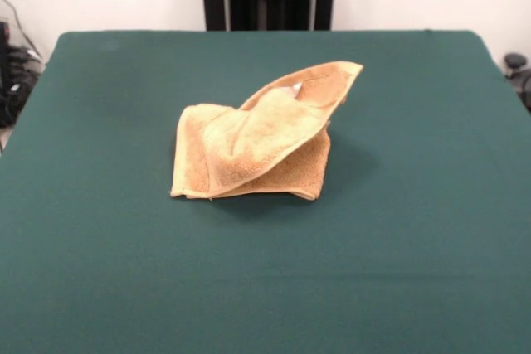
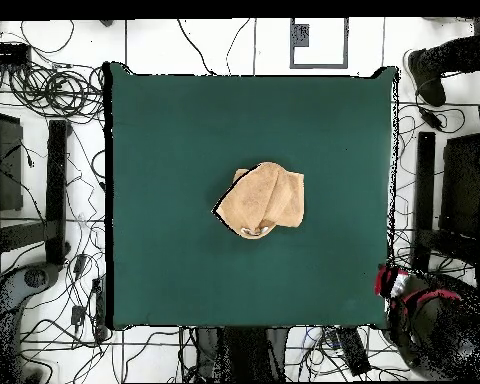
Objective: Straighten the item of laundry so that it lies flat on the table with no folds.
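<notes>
The item of laundry (image 1: 253, 140) is a tan, golden-orange terry towel lying crumpled near the middle of the table (image 1: 108, 230). It is folded over itself in several layers, and one corner sticks up and toward the back right in the front view, with a small white tag showing near that corner. From overhead the towel (image 2: 265, 200) shows as a rounded, bunched heap on the dark green table (image 2: 164, 140). The gripper shows only in the overhead view, by the table's right edge; nothing touches the towel.
Dark green cloth surrounds the towel on every side. Cables, black stands and gear (image 2: 54, 190) lie on the floor beside the table. A person's shoe (image 2: 425, 78) shows at the overhead view's top right, off the table.
</notes>
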`<control>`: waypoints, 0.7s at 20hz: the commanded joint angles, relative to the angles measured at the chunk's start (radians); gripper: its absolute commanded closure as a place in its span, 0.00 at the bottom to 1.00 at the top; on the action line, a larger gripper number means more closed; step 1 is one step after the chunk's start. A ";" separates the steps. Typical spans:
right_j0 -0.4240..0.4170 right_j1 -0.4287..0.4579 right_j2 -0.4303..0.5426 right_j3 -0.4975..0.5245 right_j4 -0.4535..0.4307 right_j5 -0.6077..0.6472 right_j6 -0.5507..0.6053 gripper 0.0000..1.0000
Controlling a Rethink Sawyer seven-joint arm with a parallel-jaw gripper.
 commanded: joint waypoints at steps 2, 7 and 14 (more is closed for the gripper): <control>-0.097 -0.023 0.124 0.035 0.015 0.174 -0.223 0.00; -0.119 -0.018 0.164 0.021 -0.006 0.192 -0.201 0.00; -0.123 -0.026 0.175 0.017 -0.023 0.217 -0.178 0.00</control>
